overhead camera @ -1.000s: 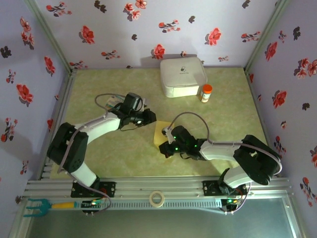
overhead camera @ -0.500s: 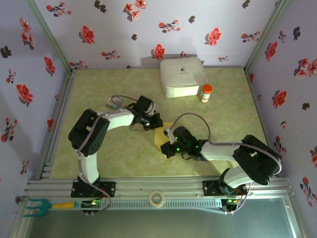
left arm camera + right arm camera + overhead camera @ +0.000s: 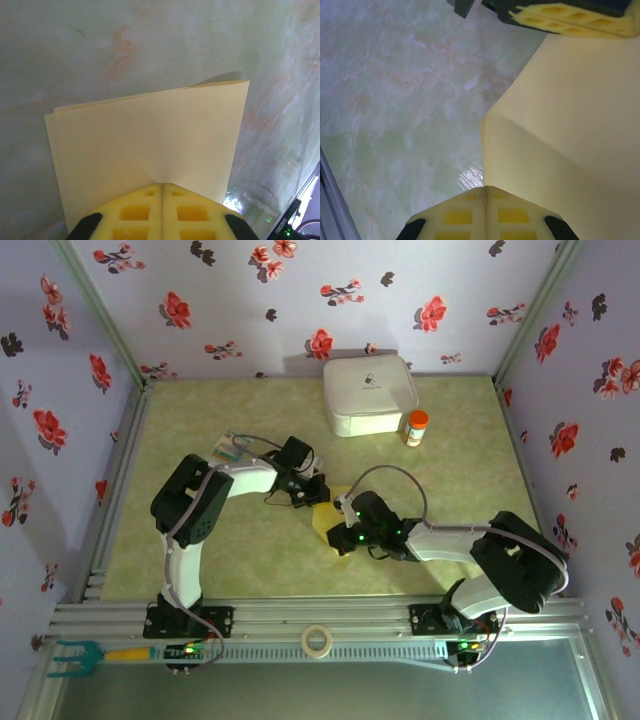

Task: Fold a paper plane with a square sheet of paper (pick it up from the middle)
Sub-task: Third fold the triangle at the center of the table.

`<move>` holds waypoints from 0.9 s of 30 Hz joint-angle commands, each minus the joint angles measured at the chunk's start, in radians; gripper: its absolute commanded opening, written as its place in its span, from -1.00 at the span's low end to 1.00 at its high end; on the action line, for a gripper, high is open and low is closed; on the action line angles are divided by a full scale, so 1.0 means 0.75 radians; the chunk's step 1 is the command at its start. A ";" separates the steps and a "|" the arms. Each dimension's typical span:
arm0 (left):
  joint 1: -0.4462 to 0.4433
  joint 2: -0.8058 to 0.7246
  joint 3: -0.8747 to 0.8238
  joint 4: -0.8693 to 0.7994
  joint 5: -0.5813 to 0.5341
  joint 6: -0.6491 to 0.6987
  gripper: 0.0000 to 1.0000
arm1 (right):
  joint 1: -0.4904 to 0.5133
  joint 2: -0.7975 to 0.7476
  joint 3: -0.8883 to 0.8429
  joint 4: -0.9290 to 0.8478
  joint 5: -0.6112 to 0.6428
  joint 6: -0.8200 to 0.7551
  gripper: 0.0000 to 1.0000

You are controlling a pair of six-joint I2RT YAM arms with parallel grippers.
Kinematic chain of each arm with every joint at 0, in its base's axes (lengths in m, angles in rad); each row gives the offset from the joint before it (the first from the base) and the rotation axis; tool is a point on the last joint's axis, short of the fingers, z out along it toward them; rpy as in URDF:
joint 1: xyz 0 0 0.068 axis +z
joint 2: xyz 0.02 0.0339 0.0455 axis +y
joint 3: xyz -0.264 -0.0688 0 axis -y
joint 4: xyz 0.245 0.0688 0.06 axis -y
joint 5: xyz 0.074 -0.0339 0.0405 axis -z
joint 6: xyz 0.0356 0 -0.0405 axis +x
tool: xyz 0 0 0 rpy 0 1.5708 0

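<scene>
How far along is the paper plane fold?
Done: the yellow sheet looks doubled over once; two layers show along its edge. In hand: the left end effector and right end effector are each shut on it at opposite edges, the paper bowing between them. Left: no nose point, wing creases or centre ridge yet, so most folds remain.

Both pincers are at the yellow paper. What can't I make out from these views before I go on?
Top view: thin yellow paper sheet, mostly hidden under both arms; outline unreadable.
Left wrist view: closed left pincer covers the sheet's near edge; gripping or just pressing, unclear.
Right wrist view: sheet runs off the right edge past the right pincer.
Top view: small teal-and-white card, print too small to read.
</scene>
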 commanded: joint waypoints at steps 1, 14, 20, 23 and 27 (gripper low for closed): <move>0.000 0.049 -0.017 -0.062 -0.013 0.030 -0.97 | -0.029 0.004 0.041 -0.091 0.037 0.016 -0.99; 0.000 0.036 -0.020 -0.064 -0.012 0.027 -0.98 | -0.080 0.064 0.137 -0.272 0.179 0.034 -0.97; 0.001 0.031 -0.019 -0.064 -0.016 0.026 -0.98 | -0.087 0.087 0.176 -0.332 0.220 0.028 -0.97; 0.000 0.031 -0.018 -0.064 -0.016 0.025 -0.98 | -0.087 0.097 0.183 -0.339 0.219 0.030 -0.97; 0.000 0.031 -0.015 -0.064 -0.016 0.026 -0.98 | -0.088 0.101 0.186 -0.349 0.220 0.033 -0.97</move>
